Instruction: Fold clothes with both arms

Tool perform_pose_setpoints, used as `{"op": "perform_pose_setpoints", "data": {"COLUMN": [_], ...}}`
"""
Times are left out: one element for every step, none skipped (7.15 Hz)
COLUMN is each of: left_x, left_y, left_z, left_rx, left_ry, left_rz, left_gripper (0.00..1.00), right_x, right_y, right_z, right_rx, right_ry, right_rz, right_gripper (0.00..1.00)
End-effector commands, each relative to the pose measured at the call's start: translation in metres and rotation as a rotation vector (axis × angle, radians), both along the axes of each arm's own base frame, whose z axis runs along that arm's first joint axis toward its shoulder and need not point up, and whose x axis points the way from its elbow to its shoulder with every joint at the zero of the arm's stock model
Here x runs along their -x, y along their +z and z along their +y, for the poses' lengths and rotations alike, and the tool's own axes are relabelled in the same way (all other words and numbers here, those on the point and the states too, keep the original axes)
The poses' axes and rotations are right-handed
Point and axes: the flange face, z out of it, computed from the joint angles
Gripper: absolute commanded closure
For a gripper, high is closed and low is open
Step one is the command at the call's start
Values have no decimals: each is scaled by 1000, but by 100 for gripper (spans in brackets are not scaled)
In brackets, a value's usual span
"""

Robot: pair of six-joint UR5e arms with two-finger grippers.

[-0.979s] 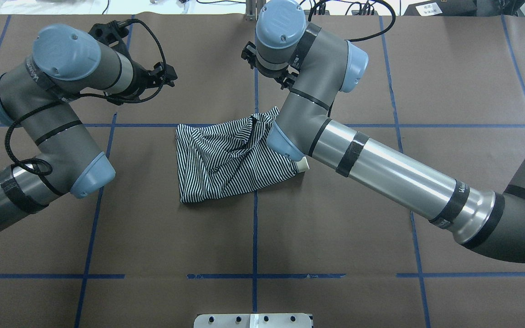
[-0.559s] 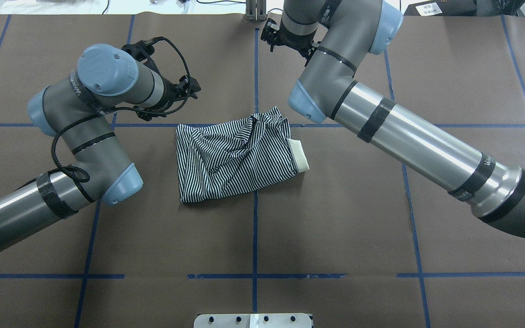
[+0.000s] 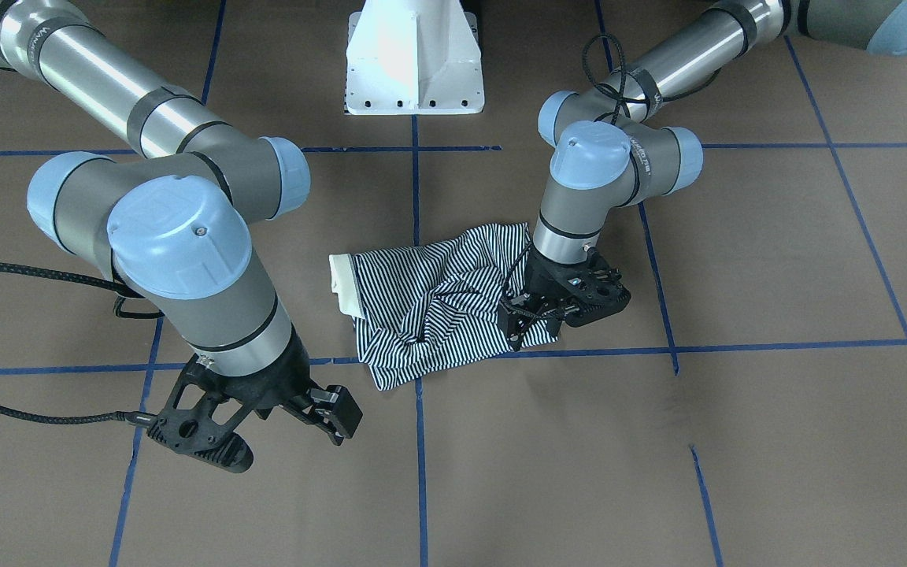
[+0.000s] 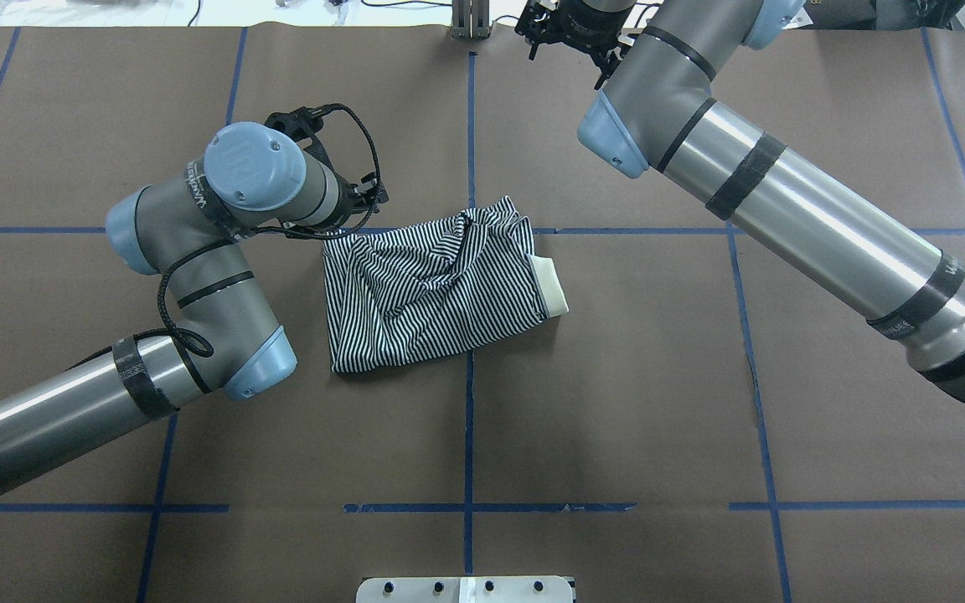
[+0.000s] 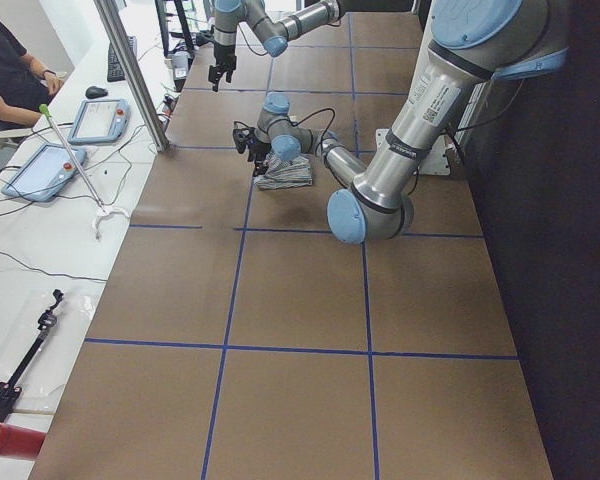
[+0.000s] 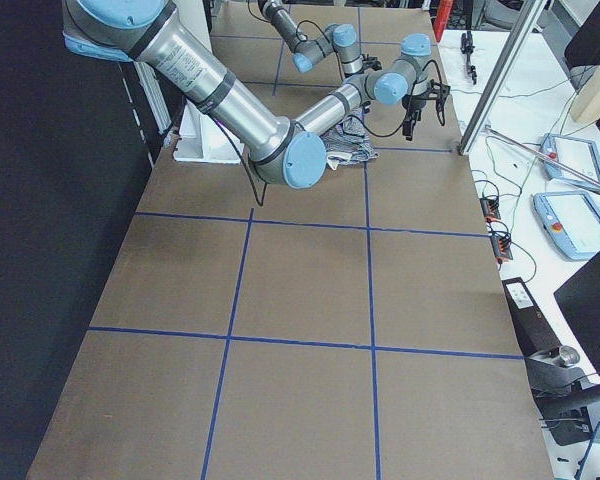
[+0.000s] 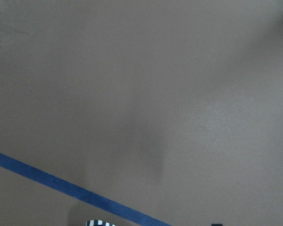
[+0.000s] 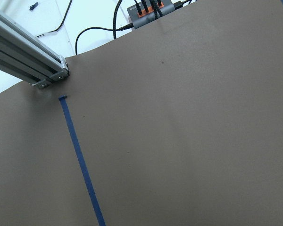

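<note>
The striped polo shirt (image 4: 432,289) lies folded into a rumpled rectangle at the table's middle, with its cream collar (image 4: 551,285) sticking out on the right. It also shows in the front-facing view (image 3: 438,315). My left gripper (image 4: 372,191) is low at the shirt's far left corner, open and holding nothing; the front-facing view shows the left gripper (image 3: 536,319) just over that corner. My right gripper (image 4: 568,29) is open and empty near the table's far edge, well away from the shirt. The left wrist view shows only bare table and a sliver of stripes (image 7: 99,222).
Brown table cover with blue tape grid lines (image 4: 468,419). An aluminium post (image 8: 33,66) and a cable hub (image 8: 148,9) stand at the far edge near my right gripper. The white pedestal base (image 3: 414,59) is at the robot's side. Operators' desks with tablets (image 5: 45,165) lie beyond the table.
My left arm has swung right and brought its gripper to the shirt's far left corner. My right arm has lifted off the shirt and moved to the far edge. The shirt has not moved.
</note>
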Motion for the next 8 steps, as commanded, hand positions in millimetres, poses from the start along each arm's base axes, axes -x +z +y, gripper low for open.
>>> {"op": "perform_pose_setpoints", "data": {"left_x": [-11,-18,-20,-20,-19,-19,-19,-19], "left_y": [4,8,8,7,6,6,7,12], "left_z": [12,18,22,22,23,24,24,24], "left_rx": [-7,-4,-4,-5,-5,-3,-3,1], "left_ry": [29,40,46,47,50,51,50,49], "left_rz": [-11,-17,-17,-14,-12,-12,-14,-21], "left_gripper": [37,39,39,44,53,79,100,100], "right_x": [-4,-3,-5,-5,-5,-5,-5,-5], "right_y": [4,6,5,5,4,5,5,5], "right_z": [1,2,1,1,1,1,1,1], "right_rx": [0,1,0,0,0,0,1,0], "right_ry": [2,1,2,2,3,3,3,5], "right_rz": [-2,-1,-2,-2,-3,-3,-2,-3], "right_gripper": [0,0,0,0,0,0,0,0]}}
